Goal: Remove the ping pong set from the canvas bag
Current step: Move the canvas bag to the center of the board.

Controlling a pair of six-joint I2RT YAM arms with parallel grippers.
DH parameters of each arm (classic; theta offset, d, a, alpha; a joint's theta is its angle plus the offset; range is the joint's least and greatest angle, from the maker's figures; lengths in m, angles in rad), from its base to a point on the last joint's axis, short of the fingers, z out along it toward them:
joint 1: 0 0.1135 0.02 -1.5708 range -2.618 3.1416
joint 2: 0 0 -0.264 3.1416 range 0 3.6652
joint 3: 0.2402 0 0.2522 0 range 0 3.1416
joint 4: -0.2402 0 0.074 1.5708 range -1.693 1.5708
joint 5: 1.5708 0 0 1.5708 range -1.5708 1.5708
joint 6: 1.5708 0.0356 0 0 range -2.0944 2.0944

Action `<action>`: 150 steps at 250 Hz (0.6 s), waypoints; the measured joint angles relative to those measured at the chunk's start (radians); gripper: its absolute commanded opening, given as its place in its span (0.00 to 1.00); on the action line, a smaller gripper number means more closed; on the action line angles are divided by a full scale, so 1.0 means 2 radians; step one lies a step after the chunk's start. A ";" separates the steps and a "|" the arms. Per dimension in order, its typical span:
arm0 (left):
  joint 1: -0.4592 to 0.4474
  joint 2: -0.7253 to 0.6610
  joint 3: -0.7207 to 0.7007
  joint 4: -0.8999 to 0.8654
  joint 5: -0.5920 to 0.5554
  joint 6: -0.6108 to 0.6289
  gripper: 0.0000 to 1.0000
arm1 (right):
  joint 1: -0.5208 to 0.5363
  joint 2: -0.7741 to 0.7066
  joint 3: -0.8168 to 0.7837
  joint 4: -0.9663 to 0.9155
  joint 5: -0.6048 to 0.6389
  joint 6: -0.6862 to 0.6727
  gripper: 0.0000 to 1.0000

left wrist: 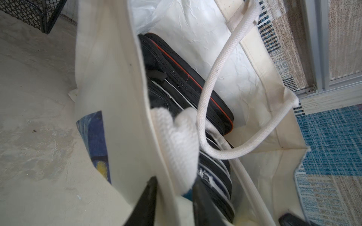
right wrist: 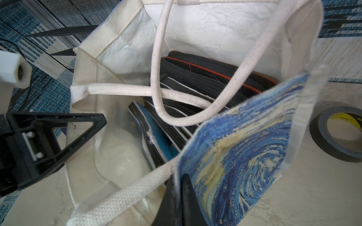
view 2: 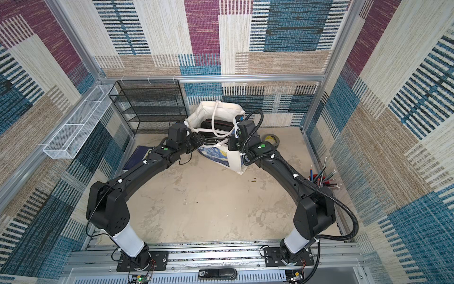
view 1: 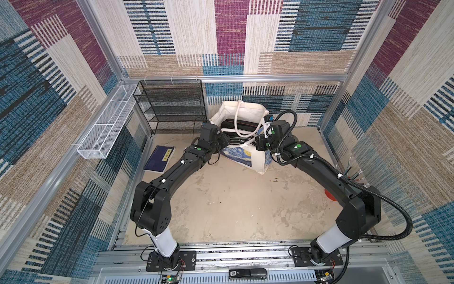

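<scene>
The canvas bag [view 1: 254,161] stands open at the back of the floor, its blue-and-yellow print facing front. Inside lies the ping pong set [left wrist: 186,78]: a black zipped case with a red line [right wrist: 211,72] and flat blue-faced pieces beside it. A white handle [right wrist: 156,64] loops over them. My left gripper [left wrist: 176,197] straddles the bag's near wall and the root of a handle at the left end of the mouth, closing on it. My right gripper [right wrist: 177,187] is shut on the printed wall's top edge at the right end. In both top views the arms [view 1: 224,141] [view 2: 232,145] flank the bag.
A black mesh shelf [view 1: 172,105] and a white wire basket [view 1: 108,123] stand at the back left. A blue book [view 1: 159,158] lies on the floor at left. A roll of tape [right wrist: 337,133] lies right of the bag. Pencils in a red cup [view 2: 324,177] stand at right.
</scene>
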 measured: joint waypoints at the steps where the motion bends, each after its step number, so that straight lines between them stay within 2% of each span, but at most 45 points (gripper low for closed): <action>1: 0.000 0.000 0.000 -0.001 0.000 -0.001 0.00 | 0.000 0.000 0.000 0.000 0.000 0.000 0.00; 64: 0.027 -0.037 -0.018 -0.031 -0.004 0.003 0.00 | 0.067 -0.030 -0.047 0.019 0.002 0.020 0.00; 71: 0.033 -0.043 -0.022 -0.034 0.001 0.004 0.00 | 0.078 -0.032 -0.051 0.023 0.002 0.023 0.03; 92: 0.054 -0.057 -0.030 -0.042 0.016 0.008 0.00 | 0.105 -0.036 -0.058 0.034 0.001 0.031 0.23; 133: 0.104 -0.063 -0.034 -0.042 0.031 0.031 0.00 | 0.140 -0.056 -0.050 0.051 -0.012 0.034 0.87; 143: 0.114 -0.063 -0.034 -0.042 0.041 0.034 0.22 | 0.142 -0.061 -0.043 0.052 -0.011 0.034 1.00; 150: 0.120 -0.063 -0.034 -0.042 0.047 0.037 0.38 | 0.142 -0.064 -0.037 0.050 -0.008 0.034 0.99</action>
